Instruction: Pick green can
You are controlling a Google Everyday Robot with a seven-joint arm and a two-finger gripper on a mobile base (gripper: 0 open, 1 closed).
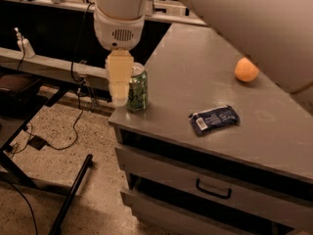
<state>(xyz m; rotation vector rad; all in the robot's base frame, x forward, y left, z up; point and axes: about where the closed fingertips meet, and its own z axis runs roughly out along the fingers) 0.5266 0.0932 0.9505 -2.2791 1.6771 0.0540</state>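
The green can [138, 87] stands upright at the front left corner of the grey cabinet top [205, 77]. It has pale print and a silver top. My gripper [120, 98] hangs down from the white arm [120, 13] right at the can's left side and covers the can's left edge. It is at least as high as the can's top. Whether it touches the can does not show.
An orange [246, 69] lies at the far right of the top. A dark blue packet [214, 119] lies near the front edge. Drawers with a handle [213, 190] are below. Cables [73, 126] and a black stand leg [71, 197] are on the floor at left.
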